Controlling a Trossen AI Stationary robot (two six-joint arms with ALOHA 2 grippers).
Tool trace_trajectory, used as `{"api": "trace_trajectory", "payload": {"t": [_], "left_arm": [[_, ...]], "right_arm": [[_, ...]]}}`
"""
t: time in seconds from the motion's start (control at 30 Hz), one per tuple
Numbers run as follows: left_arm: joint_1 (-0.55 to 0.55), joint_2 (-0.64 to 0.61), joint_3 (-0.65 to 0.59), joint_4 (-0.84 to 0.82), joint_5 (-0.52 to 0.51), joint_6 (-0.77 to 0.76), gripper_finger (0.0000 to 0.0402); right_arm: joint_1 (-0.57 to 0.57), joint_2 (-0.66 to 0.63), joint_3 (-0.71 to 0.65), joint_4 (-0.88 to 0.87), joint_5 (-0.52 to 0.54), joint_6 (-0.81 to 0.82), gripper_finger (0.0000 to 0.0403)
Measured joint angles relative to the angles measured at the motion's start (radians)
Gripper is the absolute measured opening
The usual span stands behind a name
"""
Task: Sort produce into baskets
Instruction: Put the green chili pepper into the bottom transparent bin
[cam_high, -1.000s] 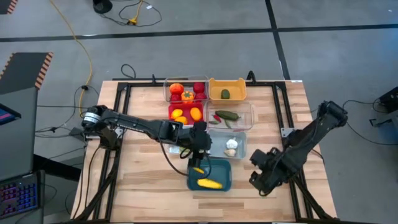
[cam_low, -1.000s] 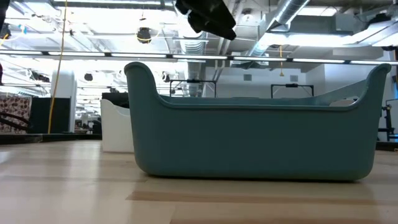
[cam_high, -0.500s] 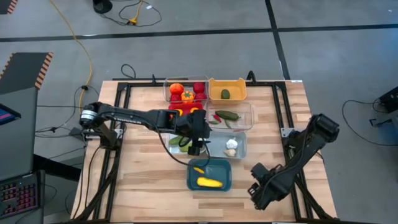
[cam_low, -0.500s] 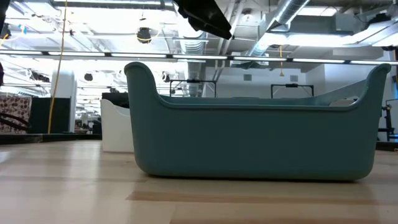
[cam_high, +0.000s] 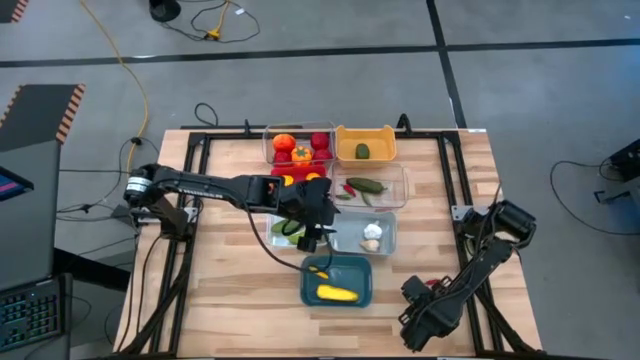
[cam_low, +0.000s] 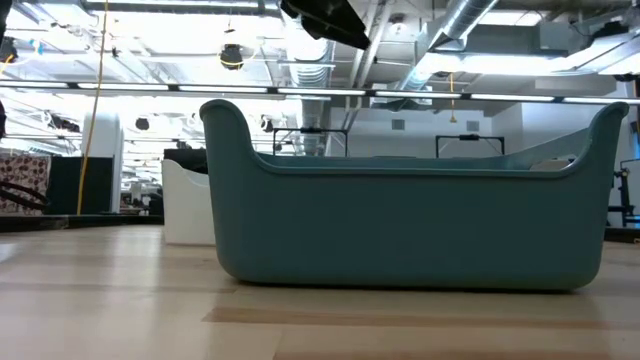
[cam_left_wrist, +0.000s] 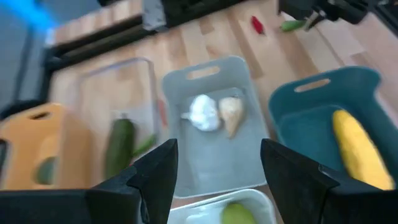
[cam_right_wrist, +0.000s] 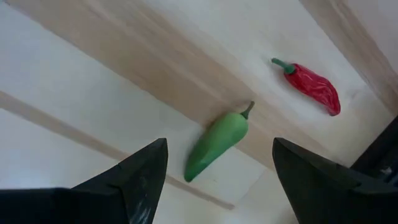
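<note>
My left gripper (cam_high: 316, 232) is open and empty, above the inner ends of the white tray (cam_high: 283, 229) and the pale grey-blue tray (cam_high: 368, 234). Its wrist view shows two garlic pieces (cam_left_wrist: 211, 114) in the grey-blue tray and yellow corn (cam_left_wrist: 357, 149) in the teal tray (cam_high: 338, 281). In the low view the left gripper (cam_low: 325, 14) shows at the top, above the teal tray (cam_low: 410, 220). My right gripper (cam_high: 420, 322) is open and empty above the table's near right part, over a green chili (cam_right_wrist: 217, 142) and a red chili (cam_right_wrist: 314, 87) that lie on the wood.
At the far side stand a clear tray (cam_high: 298, 146) with tomatoes and an orange fruit, an orange tray (cam_high: 365, 146) with a green piece, a red tray (cam_high: 300, 181) with orange and yellow fruits, and a clear tray (cam_high: 372, 187) with a cucumber. Black rails frame the table.
My left gripper has drawn back from over the teal tray toward the table's far edge and risen a little; two yellow pieces lie in the teal tray as before. My right gripper has gone toward the table's near edge.
</note>
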Motion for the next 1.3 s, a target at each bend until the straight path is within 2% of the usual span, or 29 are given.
{"api": "trace_trajectory", "payload": {"t": [0.27, 0.47, 0.8, 1.07, 1.3], "left_arm": [[0.0, -0.121, 0.0, -0.107, -0.142, 0.021, 0.0217], [0.0, -0.237, 0.0, -0.233, -0.157, -0.018, 0.0217], [-0.006, -0.426, -0.01, -0.422, -0.161, -0.189, 0.0217], [-0.074, -0.49, -0.01, -0.483, -0.316, -0.253, 0.0217], [-0.146, -0.491, -0.011, -0.544, -0.368, -0.322, 0.0217]], "right_arm": [[0.0, 0.019, 0.0, 0.007, 0.001, -0.01, 0.0282], [0.0, 0.019, 0.0, 0.007, 0.002, -0.01, 0.0259], [0.014, 0.019, 0.0, 0.003, 0.006, -0.011, 0.0186], [0.019, 0.019, -0.005, 0.016, 0.009, -0.011, 0.0158], [0.019, 0.019, -0.009, 0.071, 0.01, -0.01, 0.0134]]}}
